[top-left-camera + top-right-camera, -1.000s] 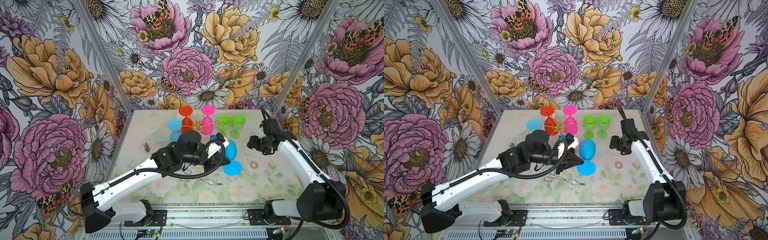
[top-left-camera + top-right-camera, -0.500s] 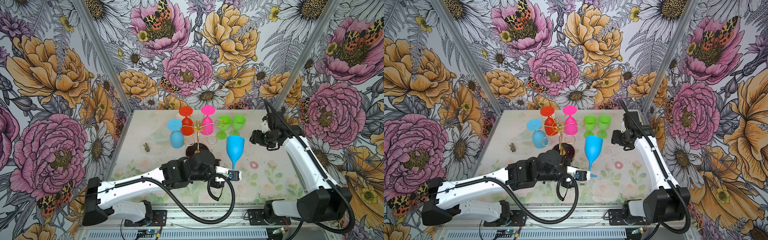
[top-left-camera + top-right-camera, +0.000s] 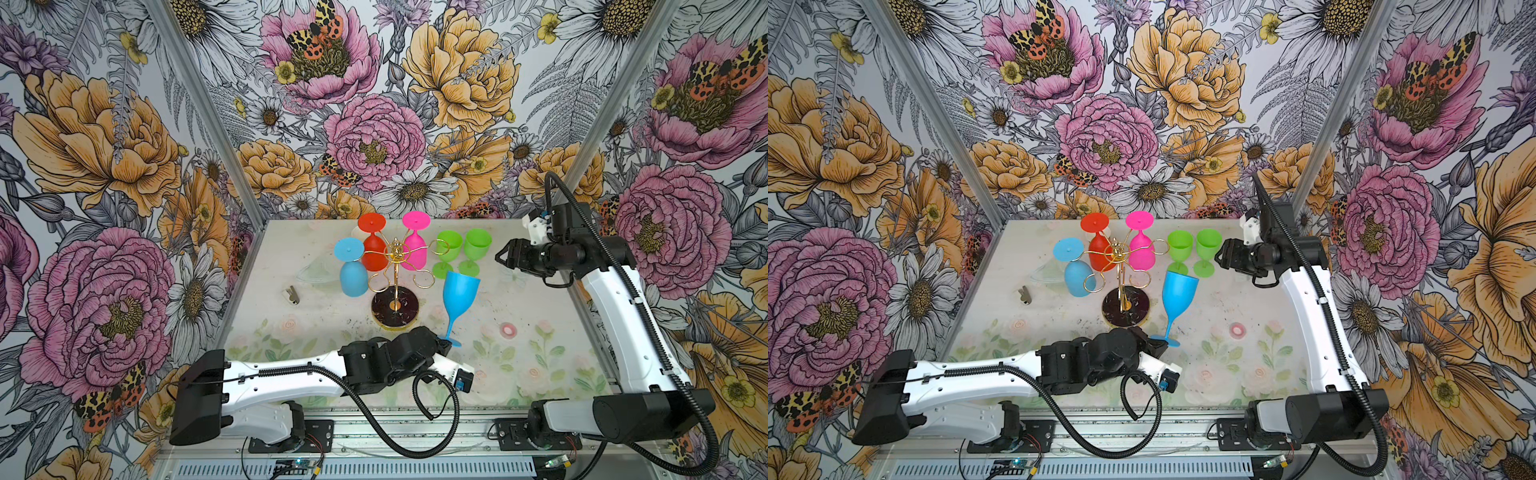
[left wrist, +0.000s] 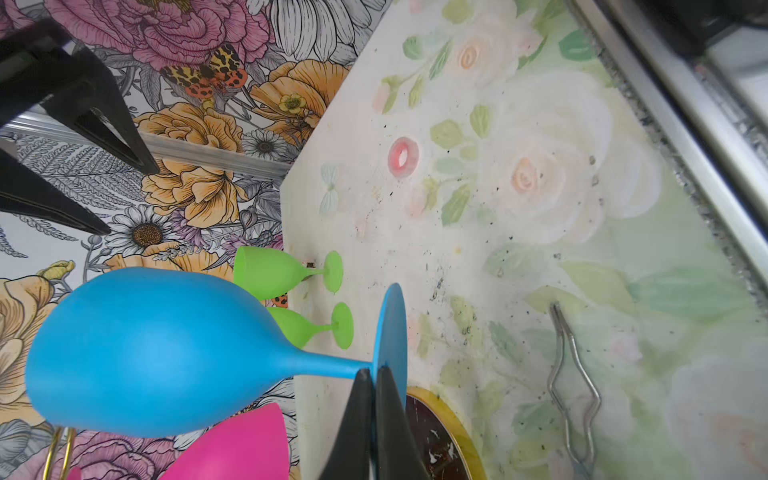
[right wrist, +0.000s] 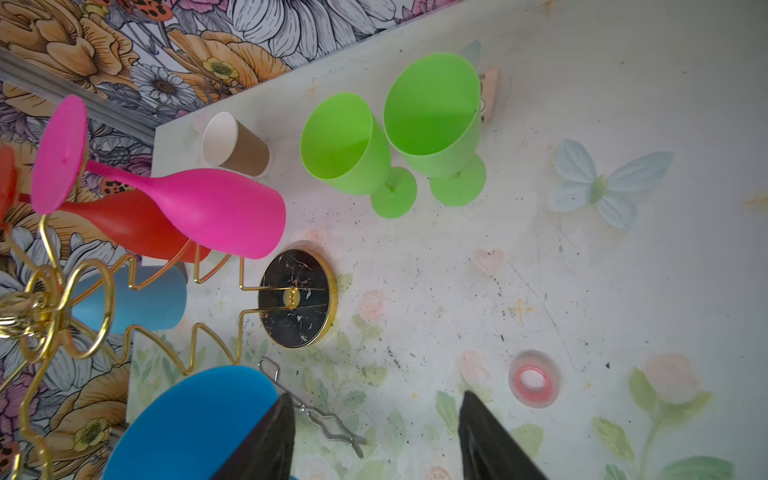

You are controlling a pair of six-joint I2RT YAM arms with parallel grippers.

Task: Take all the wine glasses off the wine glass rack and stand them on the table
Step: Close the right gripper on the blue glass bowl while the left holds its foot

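The gold wire wine glass rack [image 3: 395, 266] stands mid-table on its round black base [image 3: 1125, 309]. A light blue [image 3: 352, 276], a red [image 3: 373, 253] and a pink glass [image 3: 415, 253] hang upside down on it. A blue wine glass [image 3: 459, 291] is off the rack, bowl up and tilted, just right of the base. My left gripper [image 4: 372, 372] is shut on the rim of its foot, well above the table, as both top views show. My right gripper [image 3: 500, 259] hovers open at the back right, holding nothing.
Two green glasses [image 3: 448, 251] [image 3: 476, 249] stand upright between the rack and my right gripper. Steel wire tongs [image 4: 569, 386] lie near the front. A paper cup [image 5: 237, 145] lies at the back edge, a pink ring [image 3: 507, 329] right of the blue glass, a small clip [image 3: 292, 294] at left.
My left arm has drawn back from the rack toward the front, turning the blue glass bowl up and lowering it. My right gripper has risen.
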